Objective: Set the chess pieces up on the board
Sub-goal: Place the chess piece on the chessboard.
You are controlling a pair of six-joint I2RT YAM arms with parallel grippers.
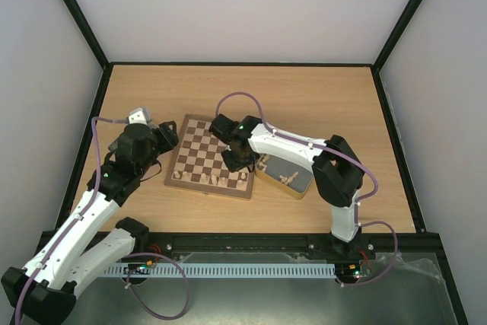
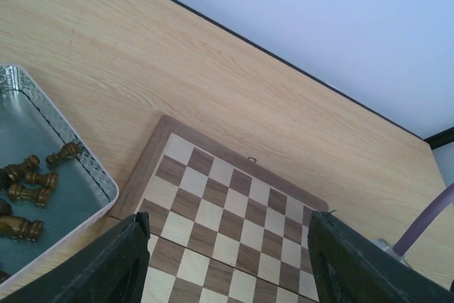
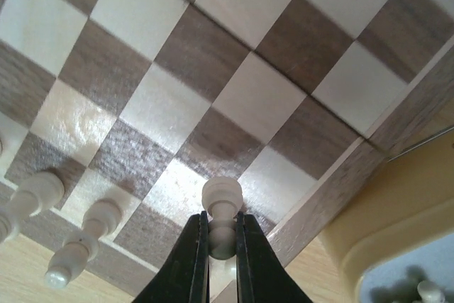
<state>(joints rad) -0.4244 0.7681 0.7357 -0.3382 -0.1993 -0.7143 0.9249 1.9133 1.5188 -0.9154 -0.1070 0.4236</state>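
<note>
Left gripper (image 2: 227, 246) is shown with its two dark fingers (image 2: 113, 264) spread wide at the bottom of the left wrist view, and nothing is held between them. It is poised by the far left part of the chessboard (image 2: 234, 196). To its left, a grey metal tray (image 2: 85, 154) is seen just beside the board's left edge on the wooden table (image 2: 213, 69). Several dark brown chess pieces (image 2: 28, 193) are lying on their sides in the tray.

In the top view, the chessboard is placed near the middle of the table, slightly turned. Most of its squares are bare. A row of pale pieces (image 1: 213, 179) is lined up along its near edge.

Further right, the right gripper (image 3: 221, 235) is closed tightly on a pale pawn (image 3: 221, 196), which is gripped by its head with the round base showing beyond the fingertips. The pawn is held over the near right corner of the board, close to the border. Whether its base touches the board cannot be told. Two more pale pieces are seen standing on the board's edge row to the left of the pawn in the right wrist view.

At the far right, a gold tin (image 1: 285, 180) is set against the board's right edge, with pale pieces lying inside it.
</note>
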